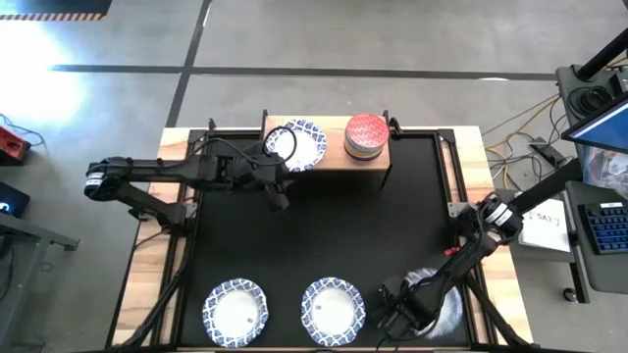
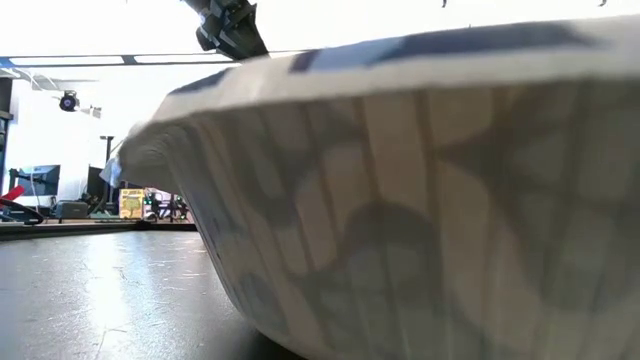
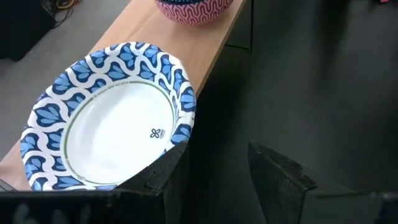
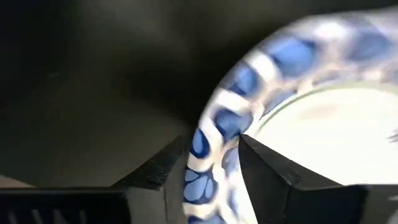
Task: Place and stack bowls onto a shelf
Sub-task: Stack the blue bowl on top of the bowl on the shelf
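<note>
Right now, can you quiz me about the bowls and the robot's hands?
1. True or false: the red bowl is on the shelf.
2. How many bowls on the mat have no hand at them?
3. Which hand has a bowl's rim between its fingers? A: left. B: right. C: neither.

Key:
1. True.
2. Two: the free bowls.
3. B. The right hand is open around the corner bowl's rim. The left hand is open beside the shelf bowl.
</note>
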Controlling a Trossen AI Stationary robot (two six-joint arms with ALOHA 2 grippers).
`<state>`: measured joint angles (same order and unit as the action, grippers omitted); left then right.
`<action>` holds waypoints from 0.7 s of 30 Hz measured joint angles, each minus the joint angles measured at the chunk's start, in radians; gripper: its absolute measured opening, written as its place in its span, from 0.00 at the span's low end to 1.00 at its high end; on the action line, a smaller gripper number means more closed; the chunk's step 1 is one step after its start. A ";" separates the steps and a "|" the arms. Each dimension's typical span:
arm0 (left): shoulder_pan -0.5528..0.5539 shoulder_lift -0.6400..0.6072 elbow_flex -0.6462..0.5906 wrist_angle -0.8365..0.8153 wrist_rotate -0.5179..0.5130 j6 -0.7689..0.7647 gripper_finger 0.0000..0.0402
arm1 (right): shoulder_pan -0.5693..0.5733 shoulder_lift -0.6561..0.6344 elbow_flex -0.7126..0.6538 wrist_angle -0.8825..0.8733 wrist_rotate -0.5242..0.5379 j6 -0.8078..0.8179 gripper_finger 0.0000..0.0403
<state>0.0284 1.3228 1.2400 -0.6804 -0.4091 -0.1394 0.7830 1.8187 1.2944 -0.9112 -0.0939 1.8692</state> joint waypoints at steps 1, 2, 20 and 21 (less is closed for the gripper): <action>0.000 0.000 0.000 0.000 0.000 0.000 0.37 | 0.000 0.005 -0.002 -0.005 -0.003 -0.005 0.31; 0.000 -0.002 0.000 -0.001 0.000 0.000 0.37 | 0.000 0.010 -0.001 -0.006 -0.009 -0.008 0.29; 0.000 -0.029 0.000 -0.001 0.000 0.005 0.37 | 0.000 -0.011 0.010 -0.005 -0.018 -0.218 0.03; 0.000 -0.029 0.000 -0.001 0.000 0.005 0.37 | -0.001 -0.012 0.013 -0.004 -0.018 -0.233 0.03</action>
<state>0.0284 1.2942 1.2404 -0.6815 -0.4091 -0.1349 0.7820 1.8072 1.3078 -0.9153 -0.1123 1.6367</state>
